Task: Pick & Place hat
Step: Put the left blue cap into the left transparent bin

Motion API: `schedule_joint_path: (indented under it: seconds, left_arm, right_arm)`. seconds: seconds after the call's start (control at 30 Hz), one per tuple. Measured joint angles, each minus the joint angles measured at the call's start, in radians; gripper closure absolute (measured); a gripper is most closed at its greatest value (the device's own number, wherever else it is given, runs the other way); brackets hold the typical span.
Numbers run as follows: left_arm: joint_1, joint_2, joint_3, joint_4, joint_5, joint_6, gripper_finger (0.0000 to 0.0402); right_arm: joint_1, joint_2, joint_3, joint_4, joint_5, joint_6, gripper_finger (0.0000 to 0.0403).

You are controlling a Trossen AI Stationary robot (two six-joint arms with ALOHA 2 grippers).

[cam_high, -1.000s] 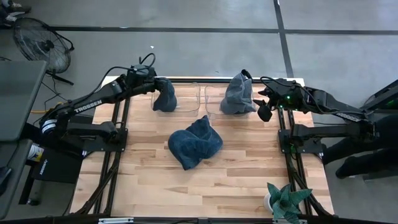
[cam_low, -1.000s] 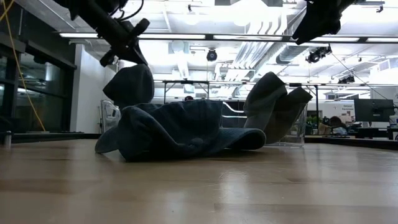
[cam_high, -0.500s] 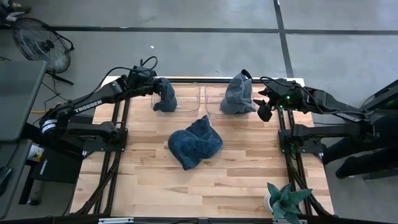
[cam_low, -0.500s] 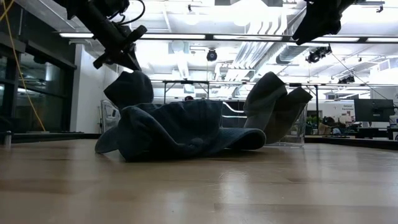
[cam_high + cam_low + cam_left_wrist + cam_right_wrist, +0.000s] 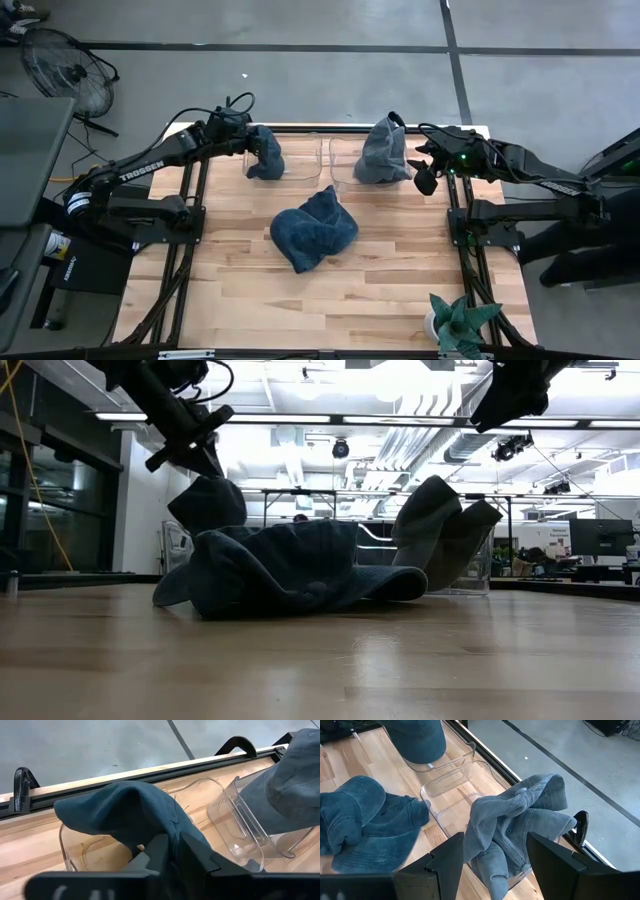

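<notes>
Over the left bin [image 5: 285, 160], the left end effector [image 5: 243, 135] pinches a dark hat [image 5: 265, 153] (right end effector [image 5: 428, 165] spread apart)

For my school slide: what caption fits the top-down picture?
Left pincer lowers a dark hat into a clear bin; another hat waits mid-table.

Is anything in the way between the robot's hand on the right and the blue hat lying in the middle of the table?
Nothing visible. The open right gripper waits beside the grey hat in its clear bin. Only bare table lies between it and the blue hat.
</notes>
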Motion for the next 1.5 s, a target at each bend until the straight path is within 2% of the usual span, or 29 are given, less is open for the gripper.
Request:
schedule_joint_path:
  seconds: [0.27, 0.47, 0.57, 0.7, 0.87, 1.1, 1.3, 1.5]
  left_arm:
    - [0.000, -0.049, 0.000, 0.003, -0.007, 0.001, 0.0245]
    - [0.000, -0.122, 0.000, -0.002, -0.039, 0.003, 0.0202]
    - [0.001, -0.172, 0.000, -0.002, -0.023, 0.008, 0.0201]
    - [0.000, -0.239, 0.000, -0.002, 0.062, 0.019, 0.0206]
    - [0.000, -0.319, 0.000, -0.005, 0.175, 0.003, 0.0218]
    - [0.000, -0.399, 0.000, -0.062, 0.273, -0.011, 0.0235]
    - [-0.074, -0.420, 0.000, -0.122, 0.302, -0.020, 0.0244]
    - [-0.234, -0.410, -0.001, -0.112, 0.234, -0.015, 0.0245]
  right_arm:
    - [0.000, 0.000, 0.000, -0.001, -0.015, 0.004, 0.0194]
    - [0.000, 0.000, 0.000, -0.001, -0.037, -0.004, 0.0194]
    - [0.000, 0.000, 0.000, -0.001, -0.103, -0.056, 0.0194]
    - [0.000, 0.000, -0.028, -0.008, -0.264, -0.128, 0.0194]
    - [0.000, 0.000, -0.080, 0.007, -0.386, -0.103, 0.0194]
    - [0.047, 0.000, -0.247, 0.248, -0.536, 0.012, 0.0194]
    - [0.162, 0.001, -0.407, 0.510, -0.519, 0.174, 0.0194]
    - [0.283, 0.010, -0.450, 0.643, -0.360, 0.298, 0.0194]
